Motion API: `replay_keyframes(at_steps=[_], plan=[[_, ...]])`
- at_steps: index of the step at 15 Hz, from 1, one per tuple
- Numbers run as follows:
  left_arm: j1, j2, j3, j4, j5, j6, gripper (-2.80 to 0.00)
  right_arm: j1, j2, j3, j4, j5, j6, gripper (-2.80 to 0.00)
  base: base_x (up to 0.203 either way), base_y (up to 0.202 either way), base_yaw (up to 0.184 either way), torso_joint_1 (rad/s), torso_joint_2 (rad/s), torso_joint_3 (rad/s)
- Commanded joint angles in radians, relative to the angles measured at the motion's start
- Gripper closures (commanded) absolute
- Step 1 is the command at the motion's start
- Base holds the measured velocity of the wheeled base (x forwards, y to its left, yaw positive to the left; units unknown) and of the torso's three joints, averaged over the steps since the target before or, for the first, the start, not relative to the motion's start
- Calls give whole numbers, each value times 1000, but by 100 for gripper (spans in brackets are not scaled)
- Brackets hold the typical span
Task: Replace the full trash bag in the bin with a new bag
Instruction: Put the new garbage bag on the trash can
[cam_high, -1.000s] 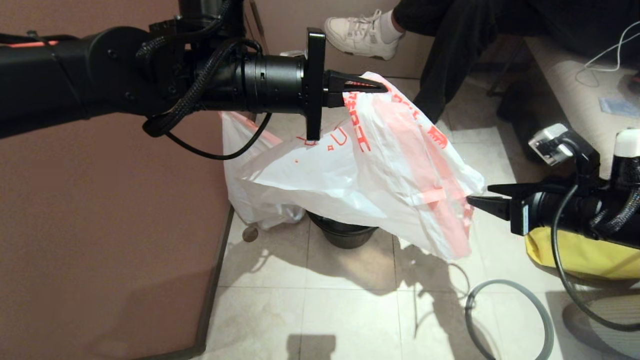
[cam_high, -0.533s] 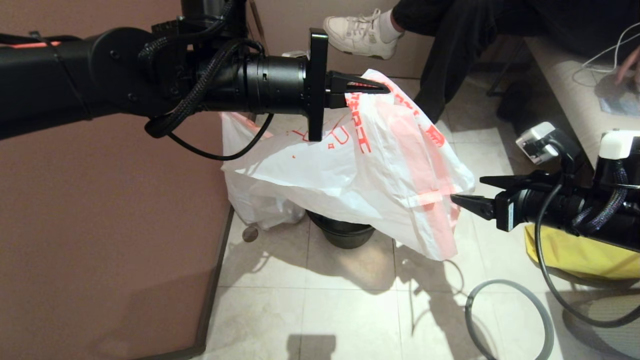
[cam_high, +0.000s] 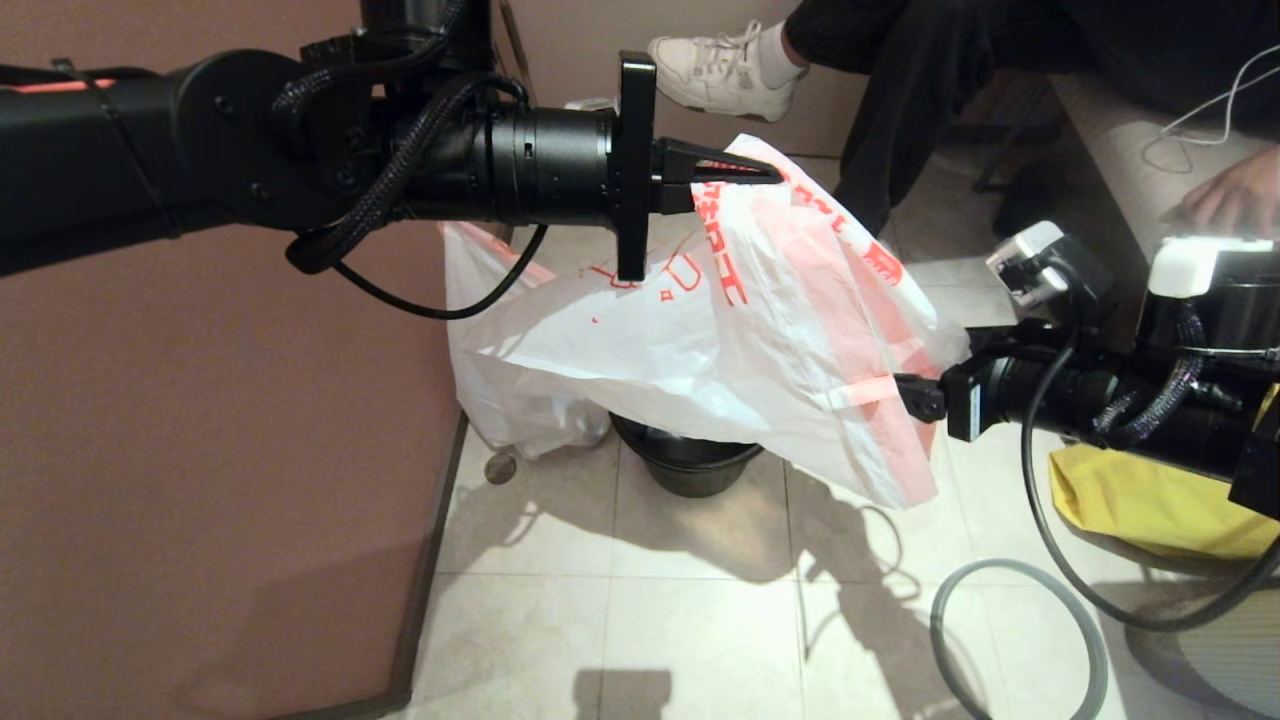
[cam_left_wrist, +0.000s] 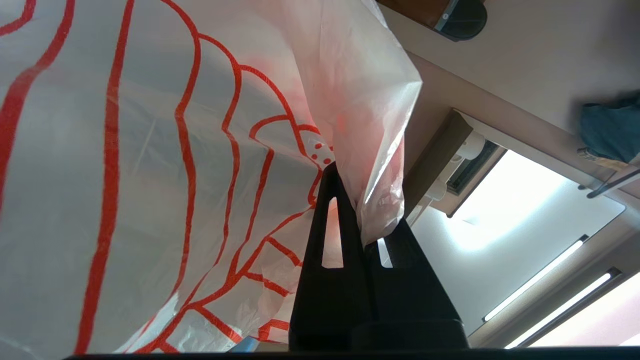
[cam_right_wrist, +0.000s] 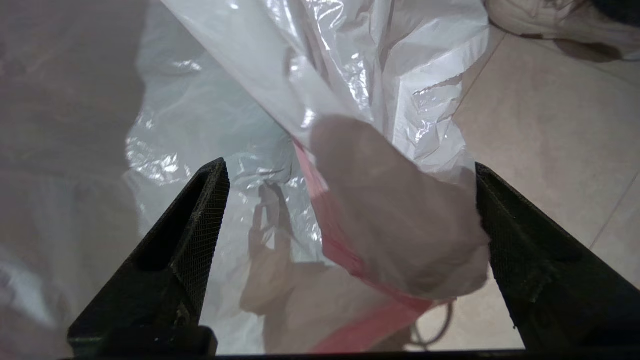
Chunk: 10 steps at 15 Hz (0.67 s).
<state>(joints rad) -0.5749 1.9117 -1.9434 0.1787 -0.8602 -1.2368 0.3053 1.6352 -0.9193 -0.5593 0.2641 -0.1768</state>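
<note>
Two grippers at new bag (cam_high: 760, 340) above bin (cam_high: 688, 467): left gripper (cam_high: 745, 172) pinches its top; right gripper (cam_right_wrist: 350, 240) spread wide, apparently straddling its edge.

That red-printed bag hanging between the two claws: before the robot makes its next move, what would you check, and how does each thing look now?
1. Left gripper shut on the new bag: ok.
2. Right gripper open, with the bag's pink edge between its fingers: ok.
3. Right gripper clamped on that edge: not ok.
4. Bin under the bag: ok.
5. Bin empty inside: cannot tell.
6. Full trash bag out, beside the bin: ok.
</note>
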Motion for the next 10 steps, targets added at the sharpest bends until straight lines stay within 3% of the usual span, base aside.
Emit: replay_keyframes(at_steps=[1, 2, 10], plan=[[3, -2, 1, 5, -5, -7, 0, -2, 49, -46, -27, -15, -3, -280, 0, 0, 0, 0, 0, 0], [3, -2, 3, 5, -5, -9, 0, -3, 55, -50, -45, -23, -11, 0, 0, 0, 0, 0, 0, 0], [1, -8, 3, 7, -5, -9, 0, -1, 73, -67, -37, -13, 17, 0, 0, 0, 0, 0, 0, 0]])
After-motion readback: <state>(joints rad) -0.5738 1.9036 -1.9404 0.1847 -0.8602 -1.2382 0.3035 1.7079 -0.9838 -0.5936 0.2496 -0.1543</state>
